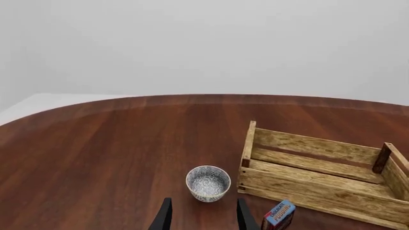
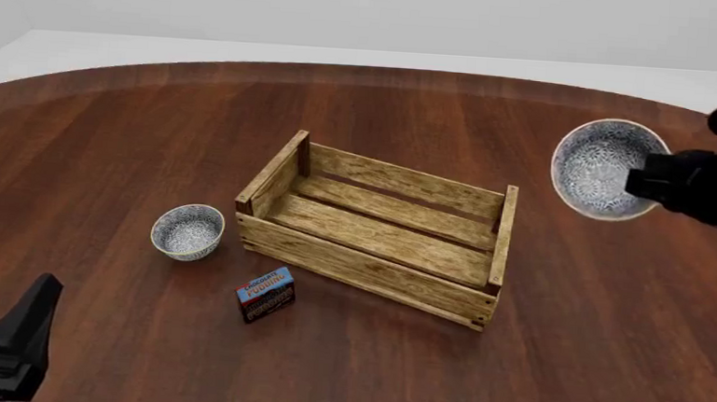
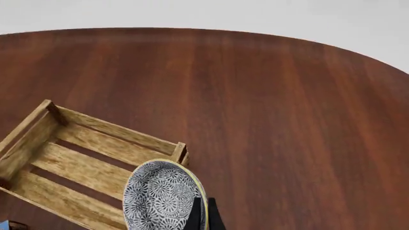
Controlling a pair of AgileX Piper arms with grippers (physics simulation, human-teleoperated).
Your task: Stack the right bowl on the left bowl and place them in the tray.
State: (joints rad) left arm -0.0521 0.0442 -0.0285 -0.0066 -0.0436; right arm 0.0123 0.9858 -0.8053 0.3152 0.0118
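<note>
The right bowl, a small round white bowl with dense blue-grey speckling, hangs in the air at the far right of the scene, tipped so its mouth faces the front camera, pinched by one edge in your right gripper. In the right wrist view the two dark fingers sit almost together with the rim between them: closed on the wall of the bowl, one finger inside and one outside.

That thin hold on the rim is your main risk. The bowl looks free to swing or slip if you move fast, and a tilted bowl may land skewed or roll off instead of nesting. It also hangs to the right of the tray, the large rectangular light-brown slatted wooden crate, so a low path leftward could clip the crate's right-hand wall or corner posts.

Its target, the left bowl, an identical speckled bowl, stands upright on the dark wooden table just left of the tray, well apart from the carried one. A small red-and-blue box lies near it, on the near side.

Your left gripper waits at the near left with fingers spread and nothing between them, the left bowl just beyond their tips.
</note>
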